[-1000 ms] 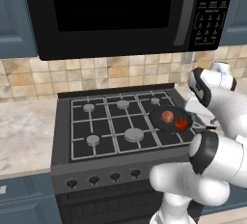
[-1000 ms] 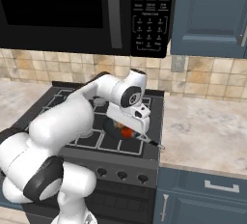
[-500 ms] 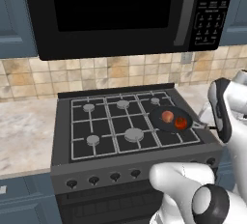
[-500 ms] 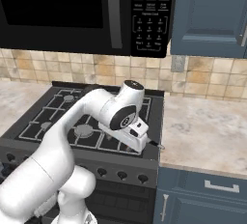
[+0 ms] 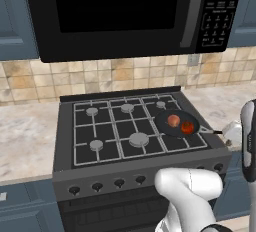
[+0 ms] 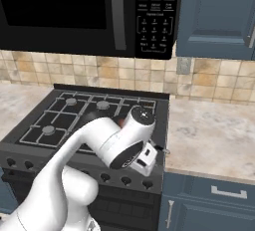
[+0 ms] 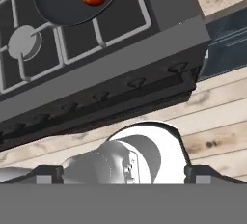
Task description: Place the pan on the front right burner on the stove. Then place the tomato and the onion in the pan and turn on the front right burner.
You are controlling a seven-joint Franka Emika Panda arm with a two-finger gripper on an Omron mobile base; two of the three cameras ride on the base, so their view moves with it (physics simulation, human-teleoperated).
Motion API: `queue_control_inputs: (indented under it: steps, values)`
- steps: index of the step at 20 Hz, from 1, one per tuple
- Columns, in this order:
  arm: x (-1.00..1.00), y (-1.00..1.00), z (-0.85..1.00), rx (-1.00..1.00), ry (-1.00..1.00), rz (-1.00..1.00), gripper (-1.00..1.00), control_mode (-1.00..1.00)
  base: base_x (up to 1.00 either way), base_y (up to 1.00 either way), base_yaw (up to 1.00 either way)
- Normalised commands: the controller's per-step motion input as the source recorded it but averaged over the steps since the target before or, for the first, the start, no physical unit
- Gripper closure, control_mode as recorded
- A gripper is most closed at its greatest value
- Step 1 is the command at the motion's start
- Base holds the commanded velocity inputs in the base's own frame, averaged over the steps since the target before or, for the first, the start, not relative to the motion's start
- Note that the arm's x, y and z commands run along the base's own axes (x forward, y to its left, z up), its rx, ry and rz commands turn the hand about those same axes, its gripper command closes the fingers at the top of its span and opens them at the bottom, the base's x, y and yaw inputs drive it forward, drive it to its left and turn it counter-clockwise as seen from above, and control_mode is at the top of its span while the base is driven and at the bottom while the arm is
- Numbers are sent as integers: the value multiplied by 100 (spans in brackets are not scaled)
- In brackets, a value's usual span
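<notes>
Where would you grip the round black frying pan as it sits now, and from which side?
Probably by its thin straight handle, coming from above with the jaws closing across it. The handle juts out level to the right of the round black frying pan, while the red tomato and pale orange-brown onion crowd the bowl.

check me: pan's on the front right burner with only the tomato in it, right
Not quite: the pan on the front right burner holds both the tomato and the onion, side by side. The left base view shows them.
</notes>
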Motion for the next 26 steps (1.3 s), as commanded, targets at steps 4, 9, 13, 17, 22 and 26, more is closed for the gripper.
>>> queue_control_inputs:
  steps: [4,9,13,17,22,26]
  values:
    - [-36,-17,0,7,-22,8,-100,-100,0,0,0]
    - [-25,-16,-6,4,-27,8,-100,-100,0,0,0]
    - [-2,-16,-24,3,-30,6,-100,-100,0,0,0]
    - [4,-26,-34,4,-22,6,-100,-100,0,0,0]
    - [20,-22,-47,2,-19,8,-100,-100,0,0,0]
    - [37,-27,-43,0,-19,10,-100,-100,0,0,0]
